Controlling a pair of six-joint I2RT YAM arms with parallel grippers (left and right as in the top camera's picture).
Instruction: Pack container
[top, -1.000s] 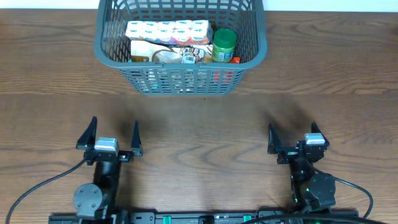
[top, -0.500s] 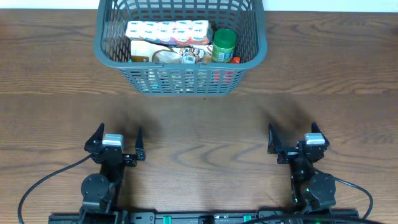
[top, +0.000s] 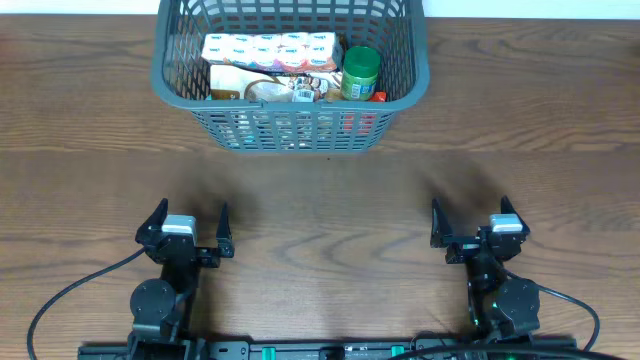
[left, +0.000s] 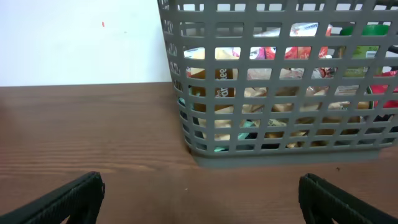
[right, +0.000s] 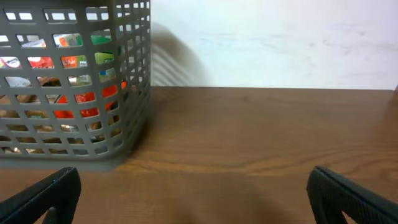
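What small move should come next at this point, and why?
Probably none beyond parking the arms. Every grocery item in view, such as the green-lidded jar and the white multipack, lies inside the container. The left gripper and right gripper hang open and empty above the table, near the robot's base. I would end here.

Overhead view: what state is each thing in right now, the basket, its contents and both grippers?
Dark grey slotted plastic basket: upright, holding groceries.
White multi-pack with pink labels: lying inside the basket, far side.
Green-lidded jar: upright inside the basket.
Left gripper: open, empty.
Right gripper: open, empty.
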